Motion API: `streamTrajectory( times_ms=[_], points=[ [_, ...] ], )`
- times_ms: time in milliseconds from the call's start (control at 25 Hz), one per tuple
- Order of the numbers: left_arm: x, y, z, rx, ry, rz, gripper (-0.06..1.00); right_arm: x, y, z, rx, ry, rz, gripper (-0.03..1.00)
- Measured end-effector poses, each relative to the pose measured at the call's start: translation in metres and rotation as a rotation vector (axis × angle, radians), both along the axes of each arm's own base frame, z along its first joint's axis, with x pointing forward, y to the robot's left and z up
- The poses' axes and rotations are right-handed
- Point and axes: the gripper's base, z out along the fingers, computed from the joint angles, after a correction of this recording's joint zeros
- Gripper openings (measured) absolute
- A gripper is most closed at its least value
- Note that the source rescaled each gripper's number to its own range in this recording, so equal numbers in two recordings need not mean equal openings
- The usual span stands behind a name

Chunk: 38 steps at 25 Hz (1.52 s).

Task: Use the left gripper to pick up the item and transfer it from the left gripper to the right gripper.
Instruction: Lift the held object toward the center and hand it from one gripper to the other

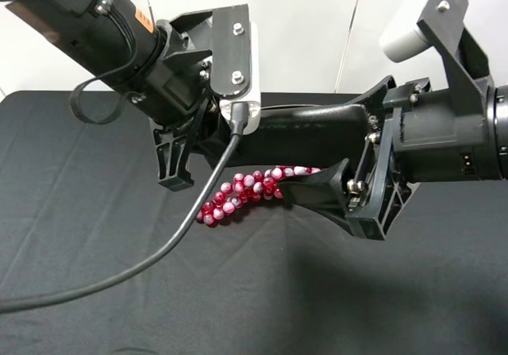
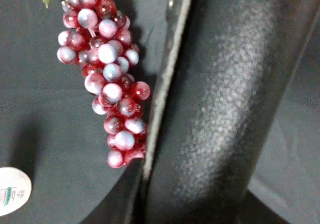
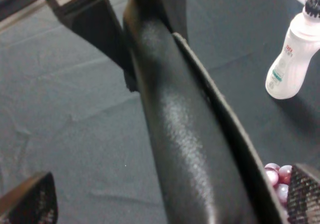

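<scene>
The item, a long black matte case (image 1: pixel 309 125), hangs level above the table between both arms. My left gripper (image 1: pixel 198 144) is shut on its left end; the case covers much of the left wrist view (image 2: pixel 225 108). My right gripper (image 1: pixel 349 136) is open, its two fingers straddling the case's right end, one below and one above. In the right wrist view the case (image 3: pixel 175 124) runs between the widely spread fingertips (image 3: pixel 30 199) of the gripper (image 3: pixel 167 194), with a gap on both sides.
A red grape bunch (image 1: pixel 246 192) lies on the black cloth (image 1: pixel 79 212) under the case; it also shows in the left wrist view (image 2: pixel 107 68). A white black-capped bottle (image 3: pixel 292 53) stands on the cloth, hidden by the arms in the high view.
</scene>
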Motion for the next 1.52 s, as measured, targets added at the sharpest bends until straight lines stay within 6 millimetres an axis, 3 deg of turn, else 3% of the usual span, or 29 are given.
streamTrajectory(
  times_ms=[160, 240, 320, 360, 400, 1000, 1080, 1200, 1280, 1400, 1520],
  points=[
    [-0.0005, -0.0007, 0.0003, -0.010, 0.010, 0.005, 0.01, 0.0001, 0.0000, 0.0001, 0.002, 0.000, -0.002, 1.00],
    [-0.0008, -0.0010, 0.0005, -0.015, 0.015, 0.007, 0.01, 0.0001, 0.0000, 0.0002, 0.002, 0.000, -0.002, 0.86],
    [-0.0009, -0.0012, 0.0005, -0.018, 0.017, 0.008, 0.01, 0.0003, 0.0000, 0.0003, 0.000, -0.005, -0.001, 0.50],
    [-0.0009, -0.0012, 0.0005, -0.018, 0.016, 0.008, 0.01, 0.0007, -0.0001, 0.0006, -0.001, -0.014, -0.001, 0.19],
    [-0.0012, -0.0010, 0.0003, -0.014, 0.017, 0.002, 0.00, 0.0015, -0.0003, 0.0011, 0.001, -0.024, -0.007, 0.00],
    [-0.0017, -0.0005, -0.0001, -0.006, 0.021, -0.003, 0.02, 0.0019, -0.0003, 0.0014, -0.001, -0.032, -0.006, 0.01],
    [-0.0010, -0.0002, -0.0001, -0.002, 0.010, -0.004, 0.18, 0.0016, -0.0003, 0.0012, 0.000, -0.027, -0.005, 0.01],
    [0.0007, -0.0009, 0.0009, -0.012, -0.008, 0.002, 0.64, 0.0014, -0.0002, 0.0011, -0.001, -0.024, -0.004, 0.01],
    [0.0011, -0.0010, 0.0011, -0.014, -0.011, 0.003, 0.86, 0.0013, -0.0002, 0.0010, -0.001, -0.024, -0.003, 0.01],
    [0.0011, -0.0010, 0.0011, -0.014, -0.012, 0.004, 0.96, 0.0010, -0.0001, 0.0008, -0.003, -0.021, 0.000, 0.01],
    [0.0011, -0.0010, 0.0011, -0.014, -0.012, 0.004, 0.99, 0.0006, -0.0001, 0.0005, -0.005, -0.017, 0.002, 0.01]
  ],
)
